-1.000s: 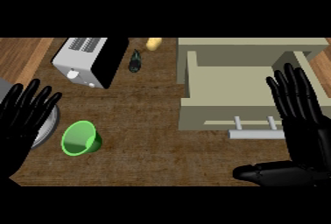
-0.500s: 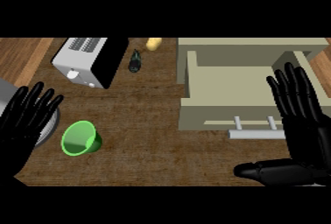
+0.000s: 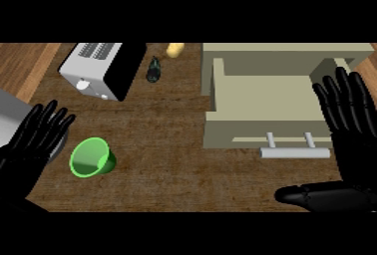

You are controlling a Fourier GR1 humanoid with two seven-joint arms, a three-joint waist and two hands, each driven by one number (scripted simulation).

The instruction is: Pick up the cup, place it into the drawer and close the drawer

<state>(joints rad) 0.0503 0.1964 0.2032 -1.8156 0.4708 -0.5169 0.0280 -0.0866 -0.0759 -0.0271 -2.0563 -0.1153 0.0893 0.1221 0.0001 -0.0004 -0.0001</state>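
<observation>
Wooden counter (image 3: 169, 149) carries a green cup (image 3: 92, 157) lower left and an open drawer (image 3: 269, 97) upper right; no writing is legible. Left hand (image 3: 33, 144) and right hand (image 3: 353, 129) are released, fingers straight.

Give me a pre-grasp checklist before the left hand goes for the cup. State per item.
1. Cup lies on the counter, mouth tipped toward the camera, ungrasped: ok.
2. Left hand open, just left of the cup, apart from it: ok.
3. Drawer pulled open, handle toward the robot, inside bare: ok.
4. Right hand open at the drawer's right side, overlapping its corner in the head view; whether it touches: cannot tell.
5. Counter between cup and drawer free of objects; toaster and bottle sit farther back: ok.
</observation>
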